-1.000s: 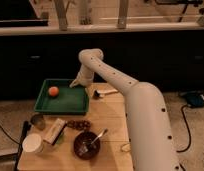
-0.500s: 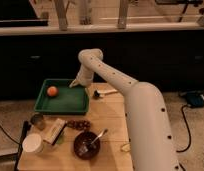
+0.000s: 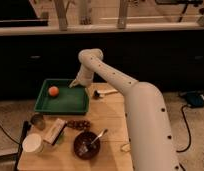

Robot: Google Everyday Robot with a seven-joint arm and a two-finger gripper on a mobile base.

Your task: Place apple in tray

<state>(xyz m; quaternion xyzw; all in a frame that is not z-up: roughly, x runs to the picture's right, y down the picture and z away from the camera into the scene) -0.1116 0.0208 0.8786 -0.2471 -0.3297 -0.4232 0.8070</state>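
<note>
Nothing has shifted: apple (image 3: pixel 53 91) rests in tray (image 3: pixel 62 103), left of gripper (image 3: pixel 74 84) (jaws' state indiscernible) at the rim.

The apple (image 3: pixel 53 91) lies in the tray (image 3: pixel 65 104) toward its far left, the gripper (image 3: pixel 75 83) hangs over the tray's far right rim, and the bowl (image 3: pixel 87 145) sits nearer, right of the cup (image 3: pixel 33 143).

Dark bowl (image 3: pixel 86 146) with spoon (image 3: pixel 98 136), white cup (image 3: pixel 33 144), boxed snack (image 3: pixel 54 131), wooden table (image 3: pixel 110 112)
</note>
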